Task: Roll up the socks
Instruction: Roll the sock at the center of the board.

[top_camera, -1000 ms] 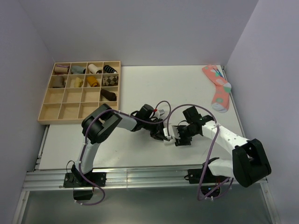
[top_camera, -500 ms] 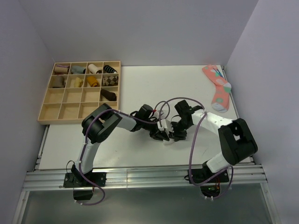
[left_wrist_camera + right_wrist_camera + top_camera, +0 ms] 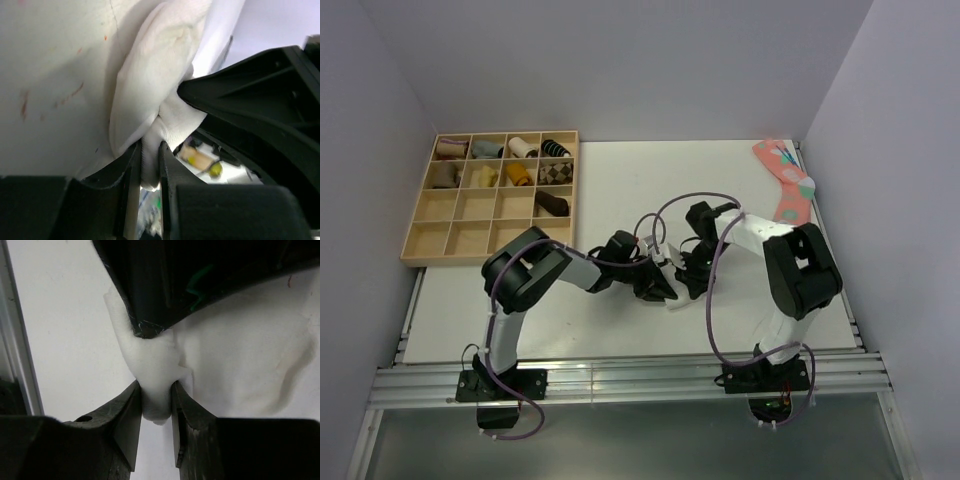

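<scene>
Wooden tray (image 3: 470, 237), rolled socks (image 3: 518, 174) in upper compartments

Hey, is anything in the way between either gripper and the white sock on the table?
Nothing visible stands between them. The left gripper and the right gripper are each shut on a fold of the white sock.

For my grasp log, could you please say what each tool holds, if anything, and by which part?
Both pinch the white sock: the left tool a bunched fold, the right tool a gathered edge.
</scene>
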You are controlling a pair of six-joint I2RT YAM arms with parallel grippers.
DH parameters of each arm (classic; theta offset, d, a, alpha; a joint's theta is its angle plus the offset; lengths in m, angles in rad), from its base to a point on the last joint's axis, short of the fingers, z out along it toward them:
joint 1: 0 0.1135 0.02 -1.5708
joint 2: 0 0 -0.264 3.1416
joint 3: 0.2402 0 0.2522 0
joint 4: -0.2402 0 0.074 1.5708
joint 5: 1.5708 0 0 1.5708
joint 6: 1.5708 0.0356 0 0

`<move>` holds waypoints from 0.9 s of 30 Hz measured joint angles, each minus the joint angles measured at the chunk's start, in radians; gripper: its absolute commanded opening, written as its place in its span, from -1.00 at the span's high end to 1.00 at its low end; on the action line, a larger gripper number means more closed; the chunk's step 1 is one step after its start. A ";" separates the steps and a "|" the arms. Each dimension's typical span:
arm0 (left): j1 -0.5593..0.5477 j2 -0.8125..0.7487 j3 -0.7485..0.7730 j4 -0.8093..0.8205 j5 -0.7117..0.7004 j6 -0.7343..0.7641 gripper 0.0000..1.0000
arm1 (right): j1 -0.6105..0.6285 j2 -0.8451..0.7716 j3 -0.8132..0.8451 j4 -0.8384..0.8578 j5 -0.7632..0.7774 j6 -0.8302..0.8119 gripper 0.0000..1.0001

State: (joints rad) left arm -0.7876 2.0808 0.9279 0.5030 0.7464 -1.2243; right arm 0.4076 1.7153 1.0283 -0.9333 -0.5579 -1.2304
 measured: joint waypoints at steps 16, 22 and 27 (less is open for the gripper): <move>-0.112 -0.220 -0.223 0.129 -0.541 0.122 0.33 | -0.081 0.216 0.179 -0.259 -0.059 -0.035 0.44; -0.240 -0.330 -0.246 0.111 -0.807 0.333 0.33 | -0.106 0.274 0.217 -0.353 -0.035 -0.043 0.44; -0.338 -0.415 -0.305 0.196 -0.950 0.531 0.28 | -0.125 0.338 0.274 -0.417 -0.032 -0.051 0.44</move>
State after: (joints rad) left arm -1.1255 1.6657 0.6228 0.6987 -0.2035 -0.6930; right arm 0.2829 2.0537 1.3025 -1.3502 -0.5896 -1.2812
